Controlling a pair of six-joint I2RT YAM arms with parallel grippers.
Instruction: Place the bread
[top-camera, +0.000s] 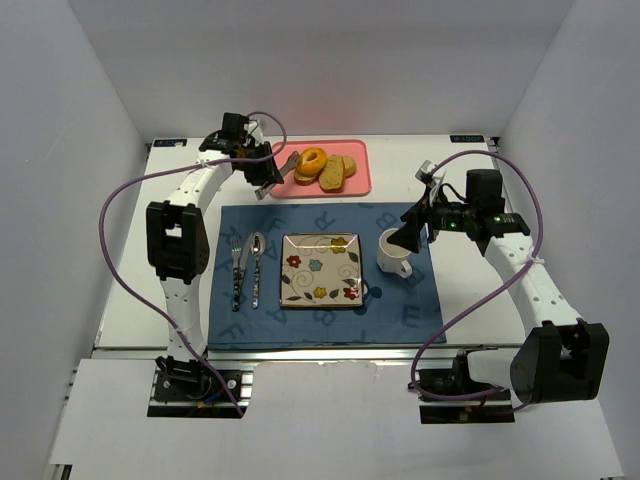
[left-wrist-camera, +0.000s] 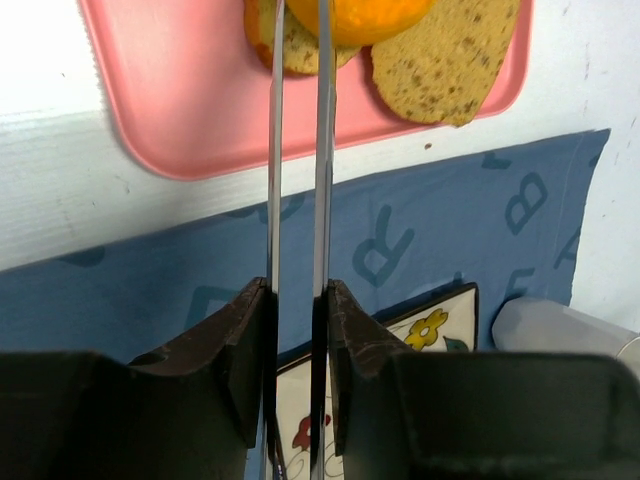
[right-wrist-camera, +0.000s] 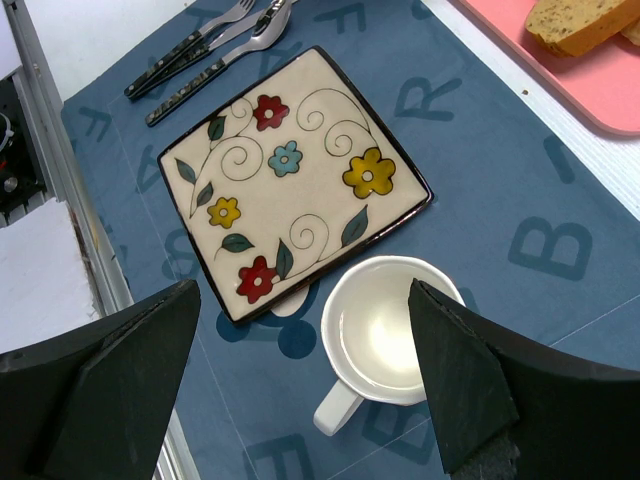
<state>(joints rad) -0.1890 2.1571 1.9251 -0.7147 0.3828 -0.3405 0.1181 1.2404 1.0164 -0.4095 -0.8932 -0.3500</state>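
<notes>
Dark left fingers (left-wrist-camera: 245, 340) are what we see first, the left gripper (left-wrist-camera: 297, 300) squeezed onto metal tongs (left-wrist-camera: 322, 150) whose narrow blades reach the bread (left-wrist-camera: 375, 15) on the pink tray (left-wrist-camera: 180, 90), while our right gripper (right-wrist-camera: 305, 290) hangs spread wide above the white mug (right-wrist-camera: 385, 330).

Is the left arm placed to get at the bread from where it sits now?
Probably yes. The left hand is shut on tongs whose arms run out over the pink tray to the bread; nothing lies between.
</notes>
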